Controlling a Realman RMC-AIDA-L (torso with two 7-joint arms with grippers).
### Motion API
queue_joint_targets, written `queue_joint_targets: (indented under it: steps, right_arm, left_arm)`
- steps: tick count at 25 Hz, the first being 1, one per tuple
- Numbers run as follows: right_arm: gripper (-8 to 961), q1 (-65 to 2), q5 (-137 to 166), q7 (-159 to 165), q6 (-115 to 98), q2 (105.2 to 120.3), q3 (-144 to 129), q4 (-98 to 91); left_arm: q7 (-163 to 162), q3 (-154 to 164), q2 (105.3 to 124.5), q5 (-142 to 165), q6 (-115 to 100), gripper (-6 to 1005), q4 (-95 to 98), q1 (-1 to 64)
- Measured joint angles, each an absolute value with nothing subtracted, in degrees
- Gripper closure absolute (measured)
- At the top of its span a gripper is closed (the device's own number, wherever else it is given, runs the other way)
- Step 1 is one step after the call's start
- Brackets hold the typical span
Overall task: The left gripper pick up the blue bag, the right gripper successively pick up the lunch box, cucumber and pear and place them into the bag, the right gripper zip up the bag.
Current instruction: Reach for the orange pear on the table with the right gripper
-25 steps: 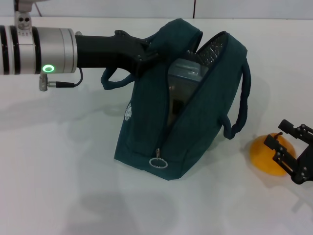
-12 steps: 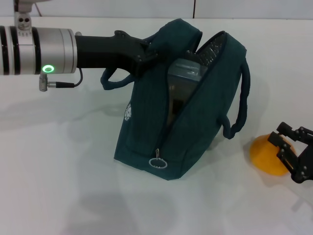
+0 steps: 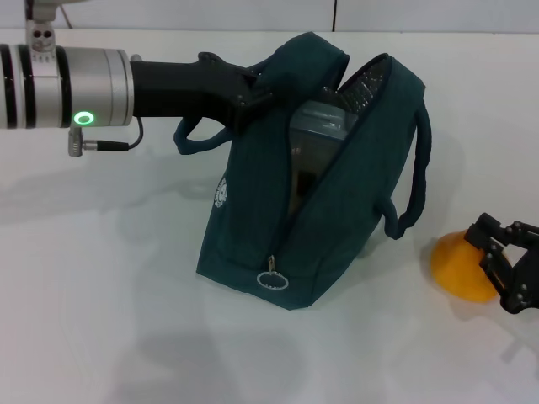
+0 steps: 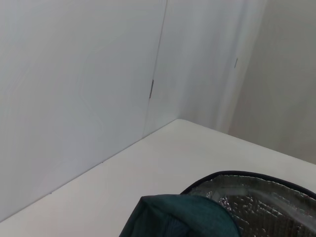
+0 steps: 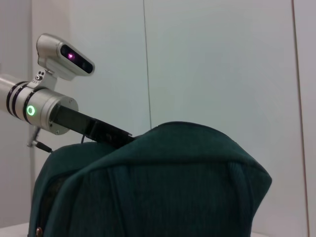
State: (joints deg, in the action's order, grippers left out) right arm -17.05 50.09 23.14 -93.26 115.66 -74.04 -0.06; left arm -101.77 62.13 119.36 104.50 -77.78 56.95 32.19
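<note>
Holding its height over the past second, the right gripper (image 3: 497,252) is now closing around the pear (image 3: 459,268) on the white table (image 3: 101,320), fingers spread wide and straddling the fruit's right side. Left gripper (image 3: 244,93) is holding the blue bag (image 3: 337,219) up by its top edge, unzipped, with a silvery box (image 3: 320,126) showing inside.
</note>
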Motion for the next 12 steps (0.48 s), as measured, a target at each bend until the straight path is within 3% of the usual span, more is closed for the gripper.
queue_joint_targets:
  steps: [12]
  right_arm:
    - [897, -17.1, 50.1, 23.3, -92.6, 115.66, -73.9, -0.2]
  left_arm:
    - [-101.8, 62.1, 119.36, 104.5, -77.8, 955, 57.0, 32.3]
